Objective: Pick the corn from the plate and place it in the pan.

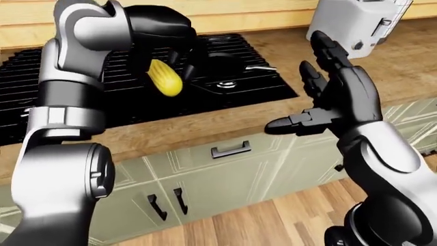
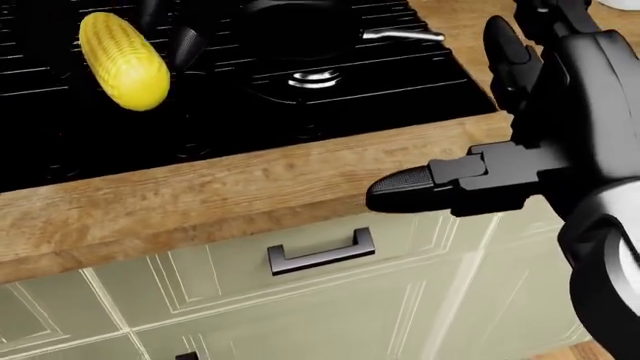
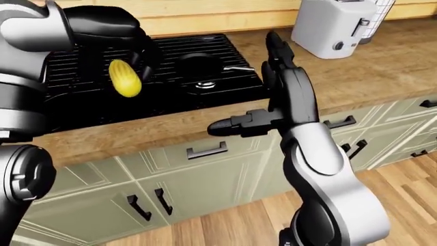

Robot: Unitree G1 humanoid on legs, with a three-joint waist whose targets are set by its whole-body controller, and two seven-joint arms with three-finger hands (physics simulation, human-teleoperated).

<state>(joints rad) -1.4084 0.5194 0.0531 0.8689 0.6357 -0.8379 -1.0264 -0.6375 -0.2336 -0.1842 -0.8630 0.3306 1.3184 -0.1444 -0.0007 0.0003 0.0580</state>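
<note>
A yellow corn cob [image 1: 164,80] hangs tilted above the black stove [image 1: 82,92], and my left hand [image 1: 176,65] is shut on its upper end. In the head view the corn [image 2: 123,61] shows at the top left with one dark fingertip [image 2: 184,43] beside it. The black pan [image 1: 222,57] with its silver handle [image 1: 260,66] sits on the stove's right burner, just right of the corn. My right hand [image 1: 309,89] is open over the wooden counter edge, thumb pointing left, holding nothing. No plate is in view.
A white toaster [image 1: 354,23] stands on the wooden counter [image 1: 403,61] at the upper right. Pale green cabinets with dark drawer handles [image 1: 231,149] run below the counter edge, above a wood floor [image 1: 273,220].
</note>
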